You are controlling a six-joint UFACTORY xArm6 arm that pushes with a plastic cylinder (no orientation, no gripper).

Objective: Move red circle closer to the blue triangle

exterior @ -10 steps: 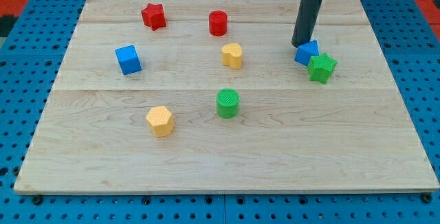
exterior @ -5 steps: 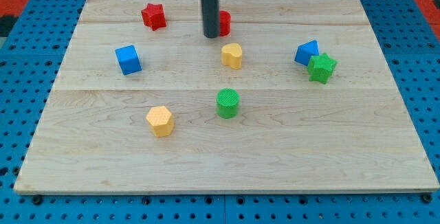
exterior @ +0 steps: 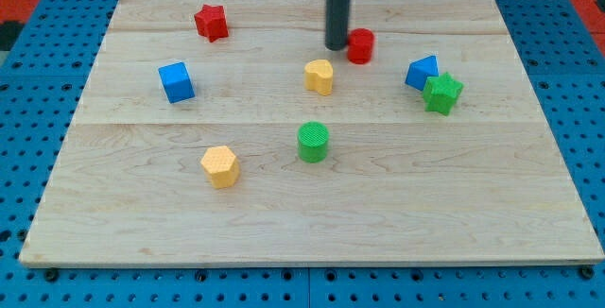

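Note:
The red circle (exterior: 360,45) is a short red cylinder near the view's top, right of centre. My tip (exterior: 337,46) rests on the board against the red circle's left side. The blue triangle (exterior: 422,72) lies further to the view's right and slightly lower, a short gap away from the red circle. A green star (exterior: 442,93) touches the blue triangle's lower right side.
A red star (exterior: 211,22) sits at the view's top left and a blue cube (exterior: 176,81) at the left. A yellow block (exterior: 319,77) lies just below my tip. A green circle (exterior: 313,142) and a yellow hexagon (exterior: 219,166) lie lower down.
My tip swept from beside the blue triangle to the red circle's left side, then pushed the red circle to the view's right, closer to the blue triangle.

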